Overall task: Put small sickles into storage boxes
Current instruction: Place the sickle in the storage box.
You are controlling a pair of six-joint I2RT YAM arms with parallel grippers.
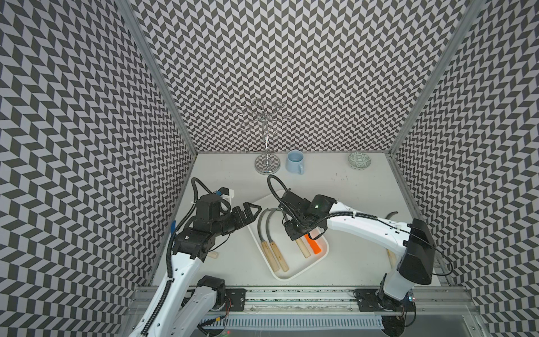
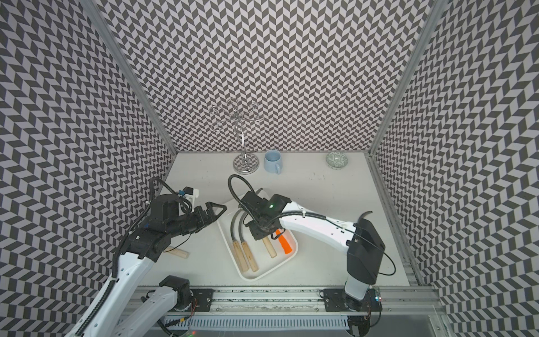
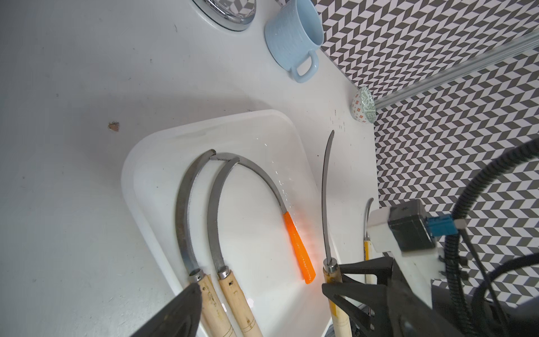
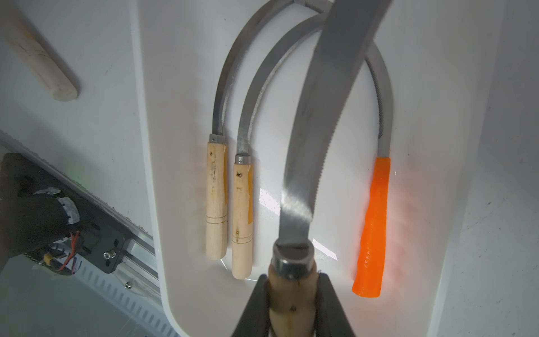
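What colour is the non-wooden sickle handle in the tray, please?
Bright orange; the handle shows best in the right wrist view.

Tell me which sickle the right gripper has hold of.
The wooden-handled sickle clamped near its metal collar in the right gripper, over the tray. The pair of wooden-handled sickles and the orange-handled one lie loose in the tray.

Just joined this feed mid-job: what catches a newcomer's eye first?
The orange-handled sickle glows brightest, lying in the white tray with two wooden-handled sickles. Over the tray, the right gripper is shut on the held sickle by its wooden handle; the left gripper hangs open beside the tray.
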